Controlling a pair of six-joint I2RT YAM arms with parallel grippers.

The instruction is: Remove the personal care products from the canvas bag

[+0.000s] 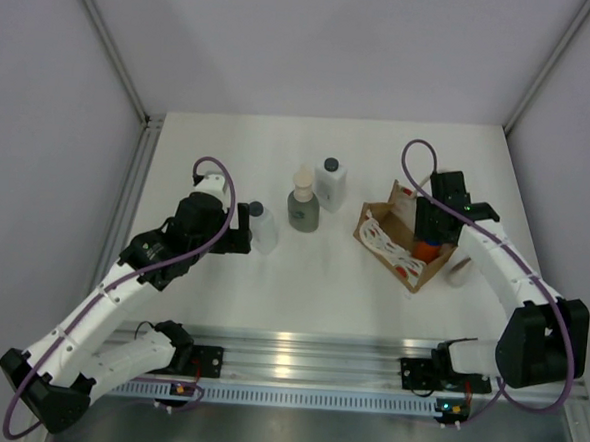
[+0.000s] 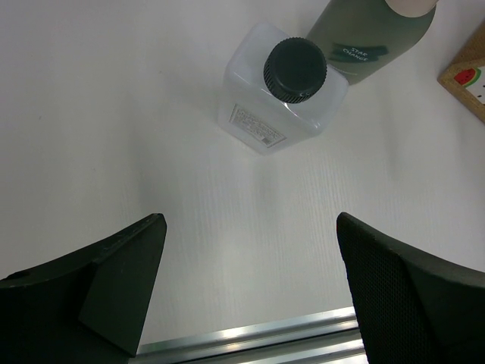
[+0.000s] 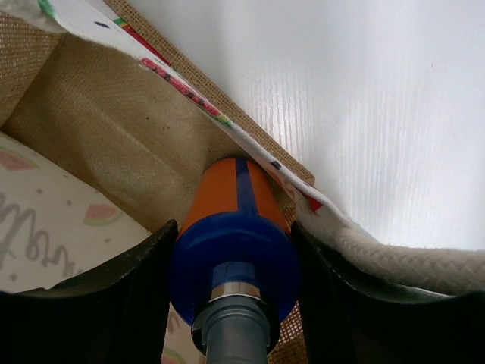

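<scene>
The orange bottle (image 3: pixel 231 197), low centre of the right wrist view, has a blue cap and a grey nozzle. The canvas bag (image 3: pixel 91 129) is tan weave, with a white print of red-and-green watermelon slices and a cream rope handle (image 3: pixel 394 254). At the top of the left wrist view stand a white bottle (image 2: pixel 282 98) with a black cap and a grey-green bottle (image 2: pixel 371 38).

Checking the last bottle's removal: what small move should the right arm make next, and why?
Probably lift the orange bottle by its blue cap: the right fingers have already closed on it inside the canvas bag.
</scene>
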